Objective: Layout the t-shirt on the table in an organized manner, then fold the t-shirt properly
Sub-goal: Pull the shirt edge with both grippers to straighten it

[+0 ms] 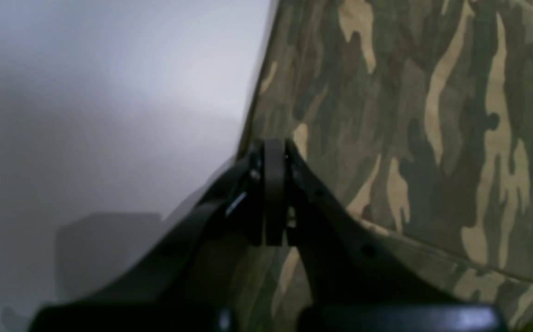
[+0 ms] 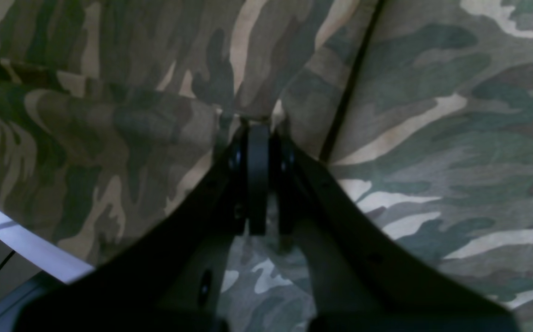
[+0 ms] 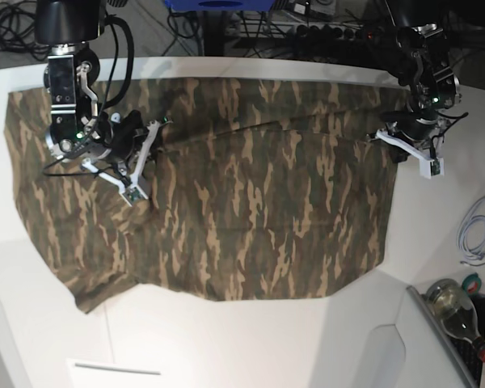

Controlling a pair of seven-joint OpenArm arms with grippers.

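Camouflage t-shirt [image 3: 226, 210] edges sit pinched in both arms' closed jaws.

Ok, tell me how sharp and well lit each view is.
Left wrist: dim and soft; the table is a grey haze carrying the shadow of the left gripper. Right wrist: dark, with the t-shirt print slightly blurred. Base: bright, even and sharp, with soft shadows under the shirt's near edge.

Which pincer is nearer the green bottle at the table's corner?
Left. The left pincer is shut at the t-shirt's edge on the green bottle's side of the table; the right pincer grips cloth on the far side.
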